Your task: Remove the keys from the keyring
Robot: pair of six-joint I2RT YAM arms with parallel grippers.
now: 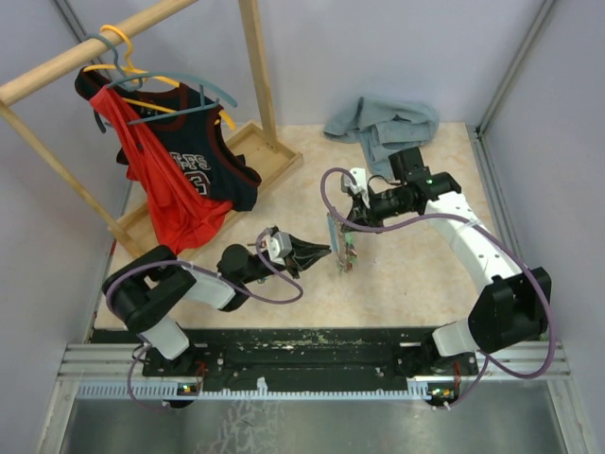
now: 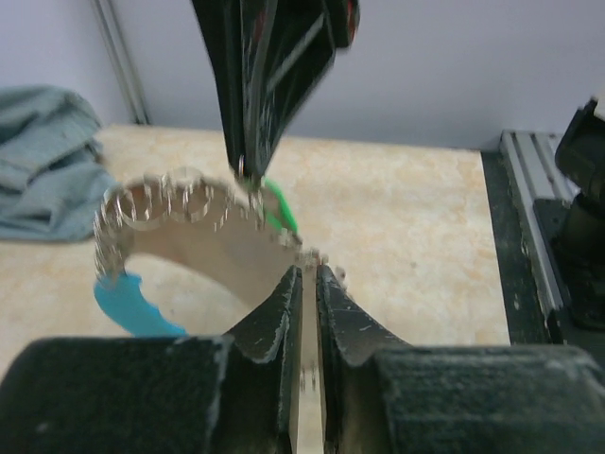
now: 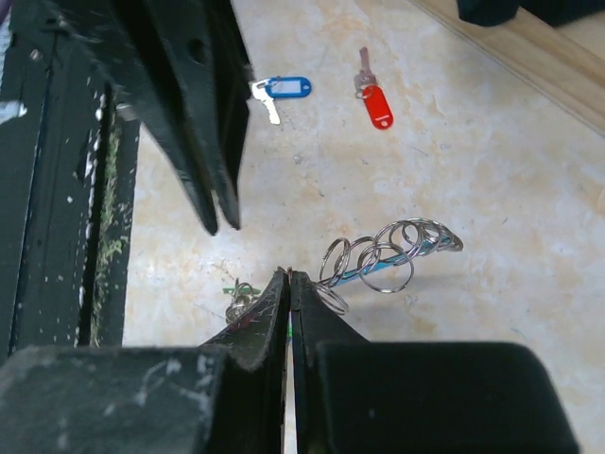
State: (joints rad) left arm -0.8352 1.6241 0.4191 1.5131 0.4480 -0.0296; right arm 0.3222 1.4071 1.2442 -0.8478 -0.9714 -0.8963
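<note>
Left gripper (image 2: 307,274): fingers drawn nearly together with a thin slit between them, tips at the lower rim of the keyring (image 2: 170,203). Whether they nip anything cannot be told.

Right gripper (image 3: 288,276): clamped on the keyring and holding it clear of the table (image 3: 492,208). Coiled loops fan out beside its tips.

Hanging keys (image 3: 238,305): small bunch just left of the right fingertips. A green tag (image 2: 279,208) and a blue tag (image 2: 132,303) are on the ring.

Loose items: blue-tagged key (image 3: 284,90) and red-tagged key (image 3: 373,99), well beyond the right fingertips.

Risks: the left fingers may close on ring wire instead of a key. A pull may twist the ring out of the right pinch and drop the bunch.

Containers: none seen; the loose keys lie directly on the table.
</note>
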